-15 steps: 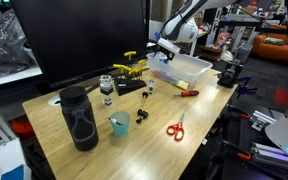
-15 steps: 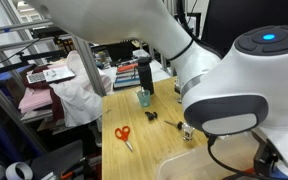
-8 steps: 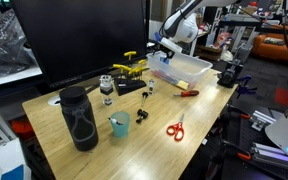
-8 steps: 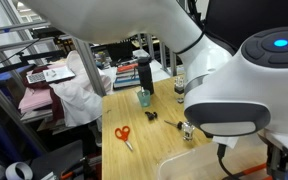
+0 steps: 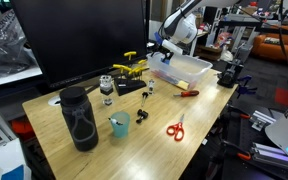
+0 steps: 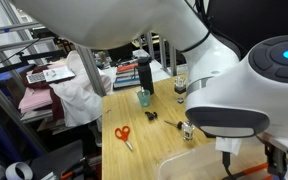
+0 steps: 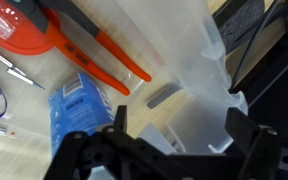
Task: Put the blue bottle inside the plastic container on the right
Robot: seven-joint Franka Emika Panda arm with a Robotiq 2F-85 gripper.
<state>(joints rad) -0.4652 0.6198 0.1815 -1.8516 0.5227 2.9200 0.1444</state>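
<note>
As an exterior view shows, hovering with the gripper (image 5: 163, 48) over one end of the plastic container (image 5: 191, 68). In the wrist view, spread wide, clasping nothing, with the blue bottle (image 7: 79, 118) below, just outside one finger. Whether inside, cannot tell.

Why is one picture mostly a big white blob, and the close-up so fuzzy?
In an exterior view, the robot's white arm sits near the lens, blurred, hiding much of the table; in the wrist view, the dark claw is out of focus and the blue bottle and plastic container look soft.
</note>
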